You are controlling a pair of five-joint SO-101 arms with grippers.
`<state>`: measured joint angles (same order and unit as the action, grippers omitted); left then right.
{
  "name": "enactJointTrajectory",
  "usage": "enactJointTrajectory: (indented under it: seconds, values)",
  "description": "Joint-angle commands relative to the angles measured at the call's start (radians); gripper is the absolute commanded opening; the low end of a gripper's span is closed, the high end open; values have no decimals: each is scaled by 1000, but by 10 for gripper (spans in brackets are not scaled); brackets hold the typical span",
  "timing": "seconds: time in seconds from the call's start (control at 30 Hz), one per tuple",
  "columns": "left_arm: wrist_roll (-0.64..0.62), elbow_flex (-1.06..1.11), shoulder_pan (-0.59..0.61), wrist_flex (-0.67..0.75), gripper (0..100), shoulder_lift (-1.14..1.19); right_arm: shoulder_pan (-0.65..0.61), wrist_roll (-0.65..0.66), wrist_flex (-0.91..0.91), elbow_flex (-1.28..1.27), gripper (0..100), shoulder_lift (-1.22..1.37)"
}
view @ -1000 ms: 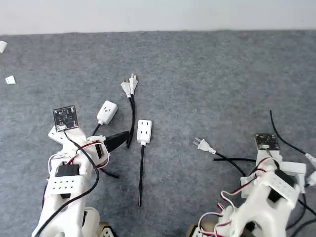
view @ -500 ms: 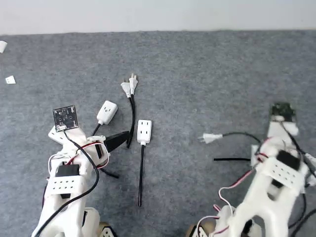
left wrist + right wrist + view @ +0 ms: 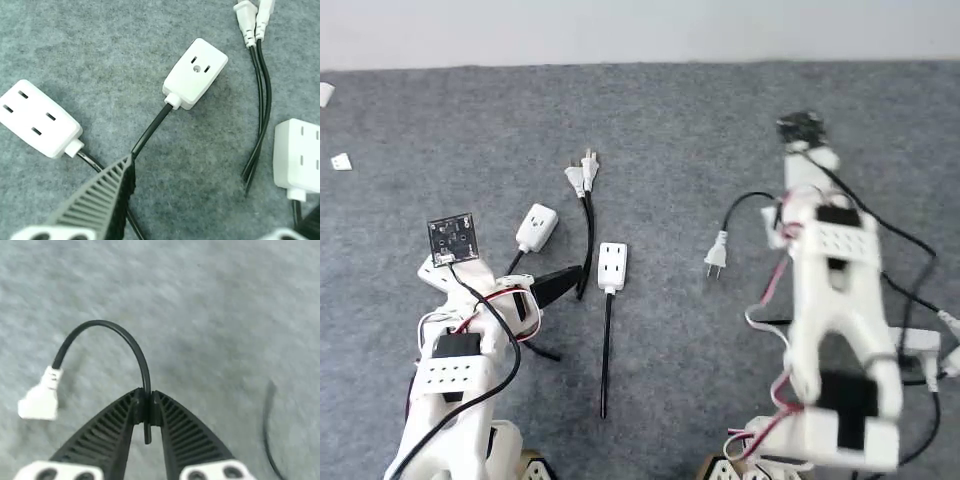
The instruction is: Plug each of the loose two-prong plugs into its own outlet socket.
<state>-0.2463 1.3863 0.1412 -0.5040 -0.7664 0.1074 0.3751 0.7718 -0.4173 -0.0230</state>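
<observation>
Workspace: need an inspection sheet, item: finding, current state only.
Surface: grey mat, flat.
Job's things: paired plugs lying side by side; third plug on a cord arching from the right gripper; single outlet; outlet block; second outlet block beside the left gripper. None plugged in.
Clutter: white scraps at the mat's far corner.
Grippers: left gripper open, empty; right gripper shut on the third plug's cord.
Cables: black cords trail from the paired plugs; outlet block's cord runs straight toward the arms.
Surroundings: pale wall behind the mat.
</observation>
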Motion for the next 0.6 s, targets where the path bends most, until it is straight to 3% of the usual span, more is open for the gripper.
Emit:
enactJointTrajectory:
  seconds: [0.0,0.2,0.4,0.57]
  values:
    - [8,-22,5,21,511,-23,-85,-8,-16,189,9,145]
    - [8,-22,25,21,511,-23,-136,-6,-13,431,31,410]
    - [8,-22,23,21,511,-23,-140,-14,91,583,183,509]
    - [8,-22,23,21,511,-23,-183,-26,202,683,169,509]
